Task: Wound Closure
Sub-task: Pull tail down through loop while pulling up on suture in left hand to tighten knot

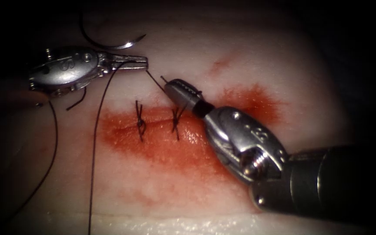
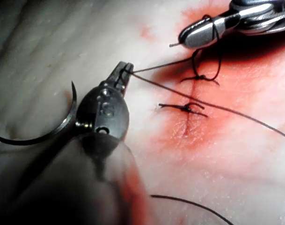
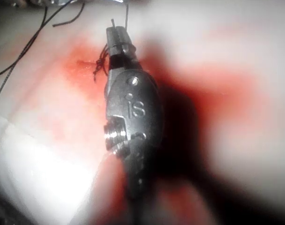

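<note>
The cut point(image 1: 157, 127) runs across the red-stained tissue point(image 1: 249, 61) and carries two knotted stitches point(image 1: 140, 122) point(image 1: 176, 121). My left tool point(image 1: 142, 61) is up and left of the cut, its jaws shut on the thread point(image 1: 94, 143). A taut strand point(image 1: 154, 80) runs from there to the right tool point(image 1: 172, 85). That tool hovers over the right stitch, jaws shut on a short thread tail, with a loop of thread around them point(image 2: 213, 35). The curved needle point(image 1: 109, 42) lies free on the tissue beyond the left tool, held by neither tool and not in the tissue.
Red fluid point(image 1: 162, 148) spreads around the cut. A short loose thread end point(image 1: 75, 104) lies under the left tool. The long thread point(image 1: 53, 143) trails off to the left. The tissue's front edge point(image 1: 196, 223) is near the bottom.
</note>
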`<action>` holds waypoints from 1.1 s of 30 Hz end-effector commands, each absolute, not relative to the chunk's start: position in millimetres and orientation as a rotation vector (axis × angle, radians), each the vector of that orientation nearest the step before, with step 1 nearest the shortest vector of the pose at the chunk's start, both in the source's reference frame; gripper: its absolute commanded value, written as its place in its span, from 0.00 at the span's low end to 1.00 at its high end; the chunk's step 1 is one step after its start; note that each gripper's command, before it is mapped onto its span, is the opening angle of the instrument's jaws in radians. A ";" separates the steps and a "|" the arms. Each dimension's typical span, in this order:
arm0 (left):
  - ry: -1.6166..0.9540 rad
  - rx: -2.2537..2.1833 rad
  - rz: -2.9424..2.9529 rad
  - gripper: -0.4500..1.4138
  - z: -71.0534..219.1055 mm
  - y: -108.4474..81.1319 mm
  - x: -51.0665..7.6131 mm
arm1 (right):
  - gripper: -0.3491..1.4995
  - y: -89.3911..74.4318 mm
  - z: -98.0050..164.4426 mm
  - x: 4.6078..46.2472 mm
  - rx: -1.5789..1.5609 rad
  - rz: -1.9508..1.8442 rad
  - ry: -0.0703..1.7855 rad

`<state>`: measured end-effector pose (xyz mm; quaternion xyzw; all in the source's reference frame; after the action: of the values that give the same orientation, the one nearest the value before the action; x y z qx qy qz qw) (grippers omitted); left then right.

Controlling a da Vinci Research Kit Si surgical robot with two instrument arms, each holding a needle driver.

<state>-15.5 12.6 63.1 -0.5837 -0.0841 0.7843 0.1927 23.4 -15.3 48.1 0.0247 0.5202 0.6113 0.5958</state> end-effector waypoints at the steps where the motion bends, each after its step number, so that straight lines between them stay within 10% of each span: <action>1: -0.234 -1.636 2.198 0.00 63.8 13.3 -16.1 | 0.00 -16.4 48.5 24.0 0.060 1.416 1.209; 33: -0.040 -1.515 2.243 0.00 66.1 24.3 -18.6 | 0.00 -24.4 46.3 23.0 0.095 1.345 1.170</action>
<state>-18.1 24.4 65.8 -0.5428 -0.0107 0.8113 0.2168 22.4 -23.8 45.9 0.0400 0.5098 0.5870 0.6276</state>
